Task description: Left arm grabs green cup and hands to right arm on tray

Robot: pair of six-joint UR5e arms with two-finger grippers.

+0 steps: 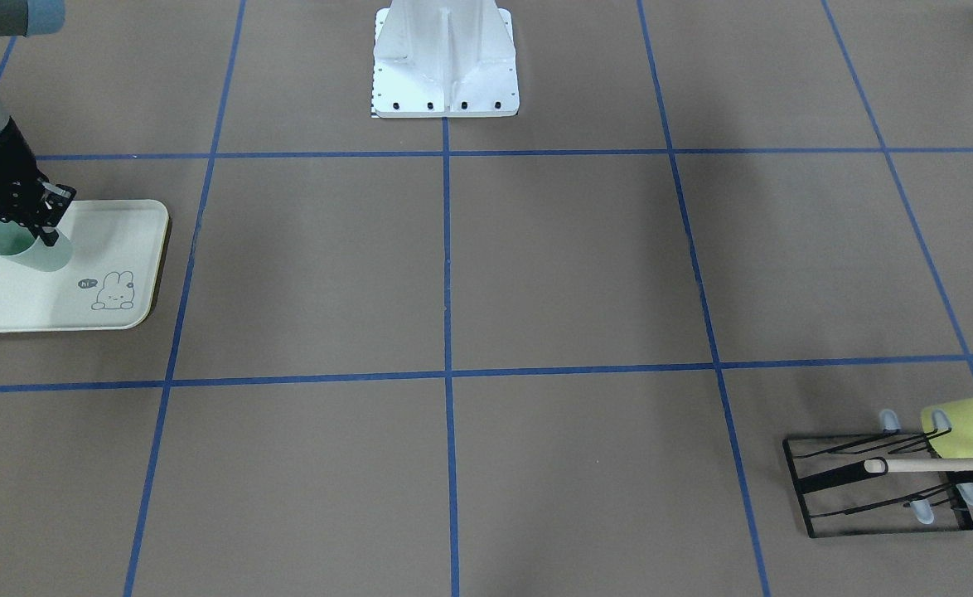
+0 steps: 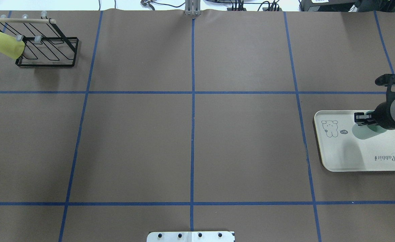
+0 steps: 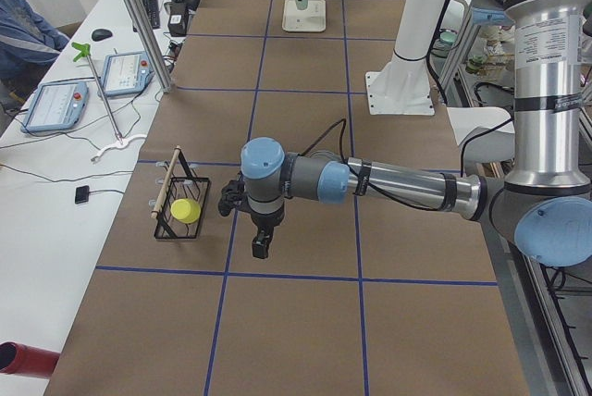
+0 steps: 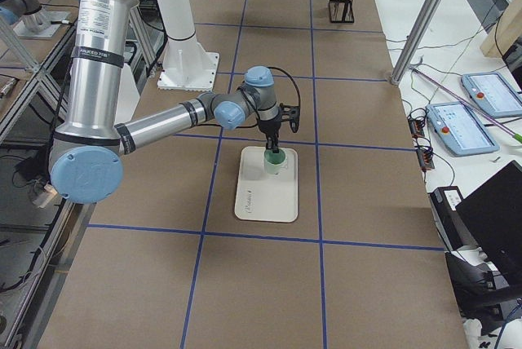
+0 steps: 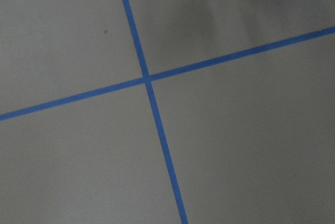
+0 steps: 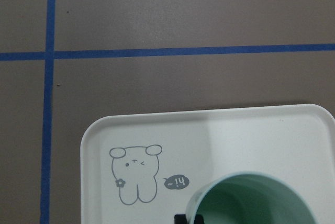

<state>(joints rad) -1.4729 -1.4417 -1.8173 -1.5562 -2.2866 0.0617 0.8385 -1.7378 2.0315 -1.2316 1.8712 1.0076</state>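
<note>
The right claw (image 2: pixel 361 118) is clamped on the rim of the green cup (image 2: pixel 364 133), which is upright above the tray (image 2: pixel 352 161) beside the bunny drawing (image 2: pixel 329 128). The left claw (image 3: pixel 262 246) hangs above the desk (image 2: pixel 190 141); whether it is open cannot be told.

Soft, even light falls from above, and the shadows on the brown desk (image 2: pixel 133 141) are faint with blurred edges. A pale shadow lies on the tray (image 2: pixel 352 161) beside the green cup (image 2: pixel 364 132). The left wrist view looks a little soft.
</note>
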